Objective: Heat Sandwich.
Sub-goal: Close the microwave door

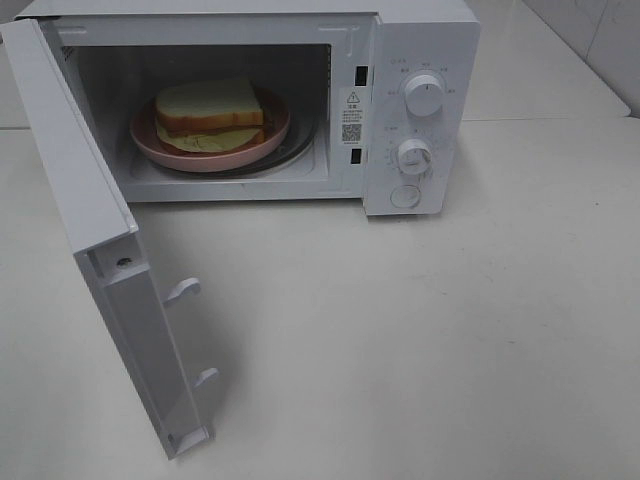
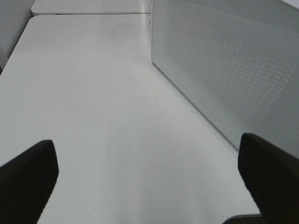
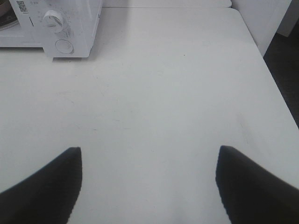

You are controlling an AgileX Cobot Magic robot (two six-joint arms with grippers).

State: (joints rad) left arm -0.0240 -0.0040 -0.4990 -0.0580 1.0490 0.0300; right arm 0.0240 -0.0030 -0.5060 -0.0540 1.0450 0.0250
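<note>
The sandwich (image 1: 210, 108) sits on a round pink plate (image 1: 160, 150) inside the microwave (image 1: 420, 40), on the turntable and well within the cavity.

The left jaws stand wide apart with nothing between them, over bare surface (image 2: 93, 93), just beside a perforated white panel (image 2: 233, 60) that is probably the swung-out door. The right jaws are likewise spread and empty, low over the surface, with the microwave's control panel (image 3: 60, 28) well apart from them. Neither arm shows in the high view.

Farther out, the door (image 1: 90, 200) hangs fully open on the left of the microwave, its latches pointing into the room. The upper knob (image 1: 424, 95) and lower knob (image 1: 413, 156) on the control panel show no hand on them; their settings are too small to read.

In my judgement the loading is done: food and plate are in place. What is left is to swing the door shut, most likely work for the left arm beside it, and then to turn the knobs to start the heating, which suits the right arm.
</note>
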